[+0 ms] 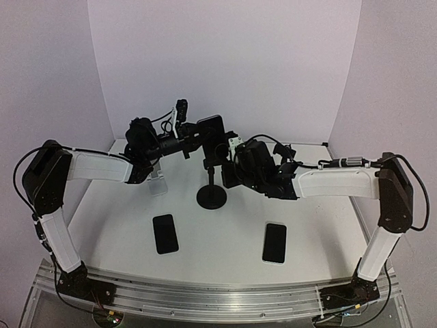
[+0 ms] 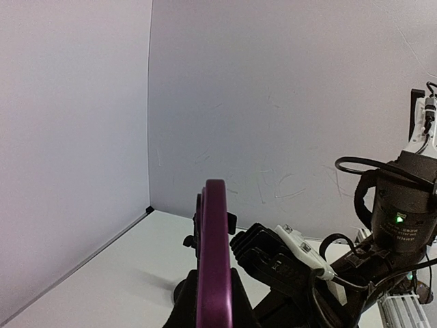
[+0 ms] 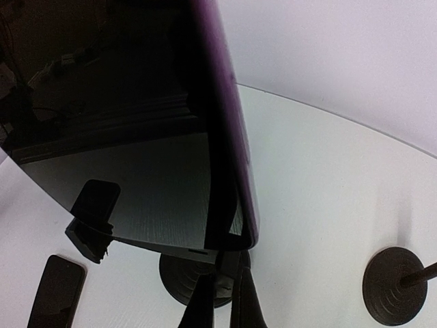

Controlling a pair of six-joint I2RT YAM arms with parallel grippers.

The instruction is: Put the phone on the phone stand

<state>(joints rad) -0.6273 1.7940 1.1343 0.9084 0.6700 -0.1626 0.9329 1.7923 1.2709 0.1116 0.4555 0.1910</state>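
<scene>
My left gripper point(image 1: 199, 134) is shut on a purple-edged phone point(image 1: 211, 128) and holds it upright in the air, just above the head of the black phone stand point(image 1: 212, 197). In the left wrist view the phone point(image 2: 214, 253) shows edge-on between my fingers point(image 2: 179, 311), with the stand's clamp right behind it. My right gripper point(image 1: 223, 161) is closed on the stand's upper stem. In the right wrist view its fingertips point(image 3: 203, 305) pinch the stem above the round base point(image 3: 179, 275), and the phone's dark screen point(image 3: 123, 123) fills the upper left of the view.
Two dark phones lie on the table, one front left point(image 1: 164, 233) and one front right point(image 1: 274, 242). A white stand point(image 1: 158, 182) sits under the left arm. A second black round base point(image 3: 396, 287) shows in the right wrist view.
</scene>
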